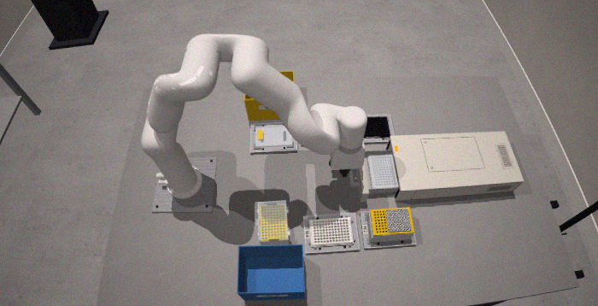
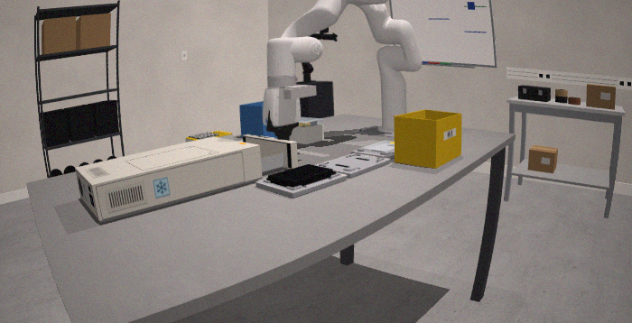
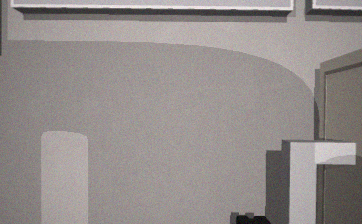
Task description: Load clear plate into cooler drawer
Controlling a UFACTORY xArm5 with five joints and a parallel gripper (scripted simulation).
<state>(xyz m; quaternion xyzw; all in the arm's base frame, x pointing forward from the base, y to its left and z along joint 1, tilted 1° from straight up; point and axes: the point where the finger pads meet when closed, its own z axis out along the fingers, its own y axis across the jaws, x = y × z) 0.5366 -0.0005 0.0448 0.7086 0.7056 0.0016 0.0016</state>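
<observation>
The clear plate (image 1: 382,171) lies flat in the drawer of the beige cooler CD (image 1: 457,163) (image 2: 171,175), long side across the drawer. The drawer (image 1: 371,188) (image 2: 271,150) stands partly out of the cooler's left end. The orange lamp (image 1: 395,148) on the cooler's corner is lit. My gripper (image 1: 345,179) (image 2: 277,127) (image 3: 249,219) is shut and empty. It hangs low just left of the drawer front, whose pale handle block (image 3: 322,152) shows in the wrist view.
A black plate (image 1: 377,126) (image 2: 300,175) sits in a nest behind the drawer. A nest with a flat lid (image 1: 273,137) and a yellow bin (image 1: 256,110) (image 2: 426,136) stand further left. In front are a yellow plate (image 1: 272,221), a white plate (image 1: 331,231), a tip box (image 1: 390,220) and a blue bin (image 1: 271,273).
</observation>
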